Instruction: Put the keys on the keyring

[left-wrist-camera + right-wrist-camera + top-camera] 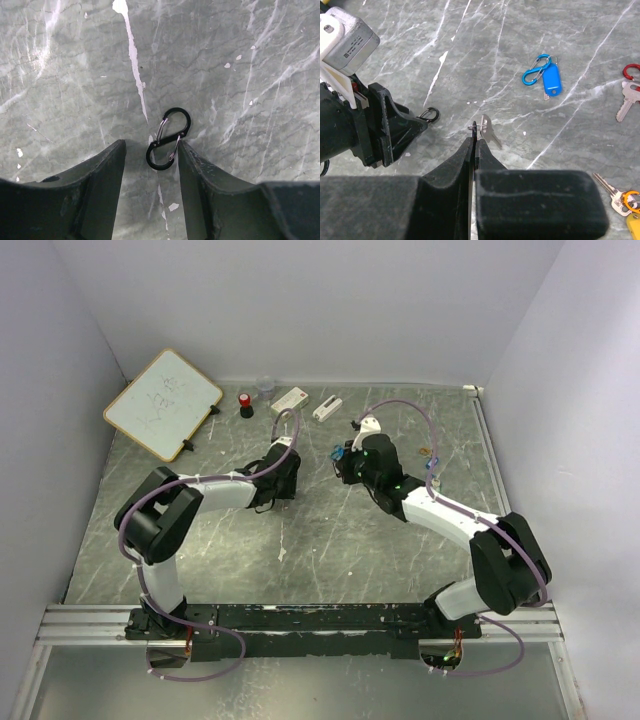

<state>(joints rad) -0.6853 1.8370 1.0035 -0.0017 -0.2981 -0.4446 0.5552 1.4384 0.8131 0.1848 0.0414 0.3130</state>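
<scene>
The job looks barely begun: the left gripper (pixel 150 150) stands open around the black keyring (pixel 169 138) lying flat on the table (pixel 75 75), the right gripper (pixel 474 142) is squeezed shut on a little silver key (pixel 490 132) nearby, and no key hangs on that ring yet.

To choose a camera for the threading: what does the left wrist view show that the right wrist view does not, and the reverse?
Only the left wrist view: the whole black clip, lying flat between the open fingers of the left gripper. Only the right wrist view: the right gripper shut on a silver key, a blue clip with a blue tag, and more keys at the right edge. Both: the black clip, only partly seen from the right, the left gripper and the marbled table.
</scene>
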